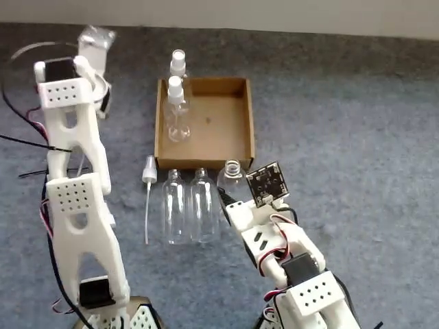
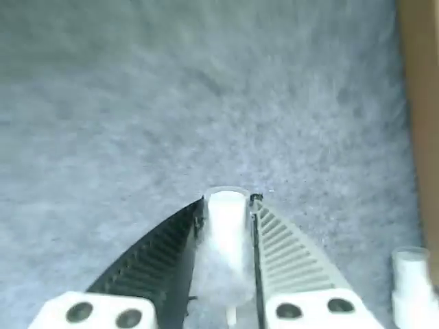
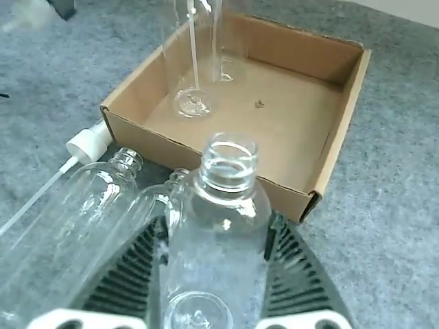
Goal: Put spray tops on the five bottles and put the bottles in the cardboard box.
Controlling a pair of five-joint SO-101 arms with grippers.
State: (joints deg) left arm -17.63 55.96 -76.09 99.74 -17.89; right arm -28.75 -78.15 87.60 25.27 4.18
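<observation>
Right tool (image 3: 218, 229): closed on a clear bottle (image 3: 223, 199) with an open, uncapped mouth, held just in front of the near wall of the cardboard box (image 1: 250, 116).

Left tool (image 2: 226, 205): closed on a white spray top (image 2: 225, 253), above the table (image 1: 343, 103) at its far left, well apart from the held bottle.

Surroundings: two capped bottles (image 1: 177, 110) (image 1: 179, 65) stand along the left side of the box. Two uncapped bottles (image 1: 173, 205) (image 1: 202, 204) lie side by side on the table just in front of it, with a loose spray top (image 1: 149, 171) and its tube beside them.

Assessment: the third bottle is being capped, and two appear finished. The next move calls for bringing the gripped top over the open mouth, square to the neck, while the right tool holds firm.
</observation>
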